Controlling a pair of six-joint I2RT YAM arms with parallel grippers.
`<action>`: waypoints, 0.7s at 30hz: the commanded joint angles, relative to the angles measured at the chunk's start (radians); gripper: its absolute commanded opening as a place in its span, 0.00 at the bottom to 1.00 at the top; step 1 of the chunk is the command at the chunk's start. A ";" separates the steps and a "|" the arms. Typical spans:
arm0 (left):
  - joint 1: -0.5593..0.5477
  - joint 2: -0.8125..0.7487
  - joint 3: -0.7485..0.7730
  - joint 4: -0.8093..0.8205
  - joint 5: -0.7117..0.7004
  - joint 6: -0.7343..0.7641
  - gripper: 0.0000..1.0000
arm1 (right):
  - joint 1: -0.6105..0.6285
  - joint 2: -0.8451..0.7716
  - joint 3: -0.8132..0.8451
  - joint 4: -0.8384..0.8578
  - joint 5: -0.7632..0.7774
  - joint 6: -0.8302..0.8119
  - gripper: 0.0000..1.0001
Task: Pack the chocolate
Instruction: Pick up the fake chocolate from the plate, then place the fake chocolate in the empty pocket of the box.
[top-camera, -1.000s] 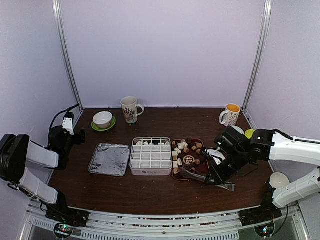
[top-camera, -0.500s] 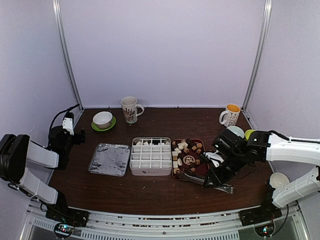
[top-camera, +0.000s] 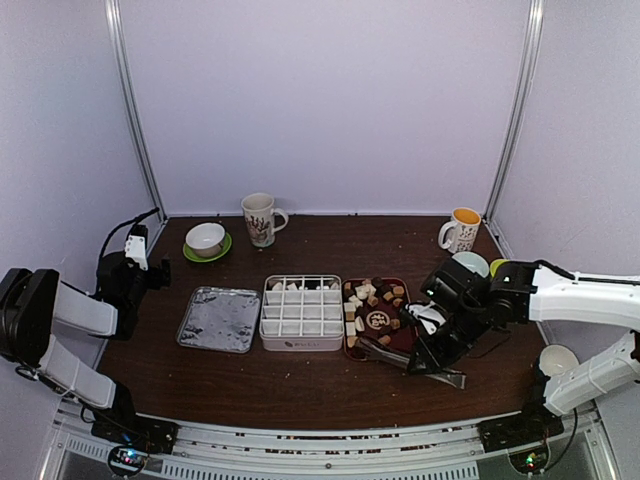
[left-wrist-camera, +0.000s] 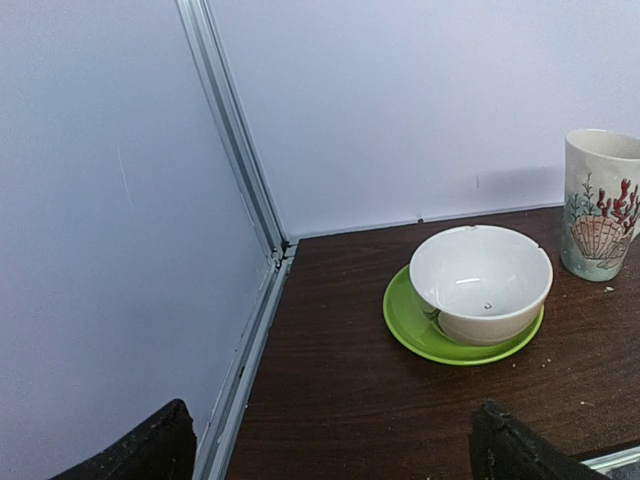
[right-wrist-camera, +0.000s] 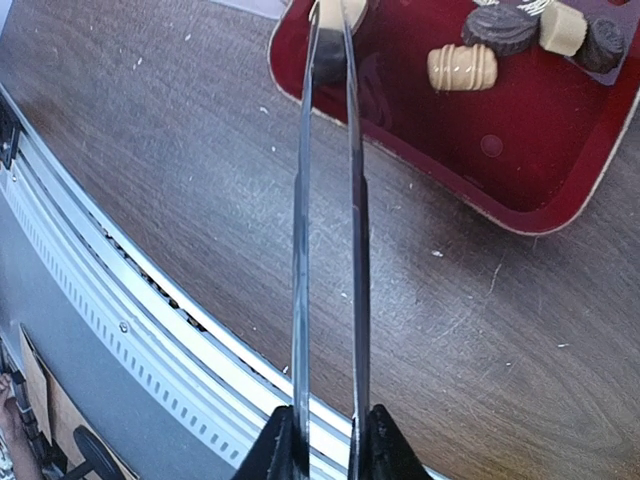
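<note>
The right claw (right-wrist-camera: 326, 455) is clamped on the handle end of a pair of metal tongs (right-wrist-camera: 328, 250), whose two blades run nearly together out to the near corner of a dark-red tray (right-wrist-camera: 480, 150). The tong tips sit either side of a dark piece at that corner; whether they actually pinch it cannot be told.

The chocolate (top-camera: 372, 300), a scatter of dark, tan and cream bite-sized pieces, lies in the tray, mostly toward its far end. In the right wrist view a ribbed tan piece (right-wrist-camera: 461, 67) and a dark oval piece (right-wrist-camera: 499, 29) lie apart from the tongs, further into the tray.

A white divided box (top-camera: 301, 312) stands just left of the tray, and a flat silver lid (top-camera: 219, 318) lies further left again.

The left claw (left-wrist-camera: 335, 455) hangs well to the left of the tray with its fingers spread wide and nothing between them. It faces a white bowl (left-wrist-camera: 480, 280) on a green saucer (left-wrist-camera: 410, 325) and a shell-patterned mug (left-wrist-camera: 600, 205) on the brown surface (left-wrist-camera: 340, 390).
</note>
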 joint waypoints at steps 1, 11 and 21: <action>0.008 0.005 -0.005 0.050 0.007 -0.007 0.98 | 0.005 -0.054 0.046 0.007 0.066 -0.009 0.22; 0.008 0.005 -0.005 0.049 0.008 -0.008 0.98 | 0.005 -0.141 0.082 0.050 0.168 -0.017 0.21; 0.008 0.005 -0.003 0.049 0.008 -0.007 0.98 | 0.005 -0.053 0.166 0.222 0.143 -0.047 0.20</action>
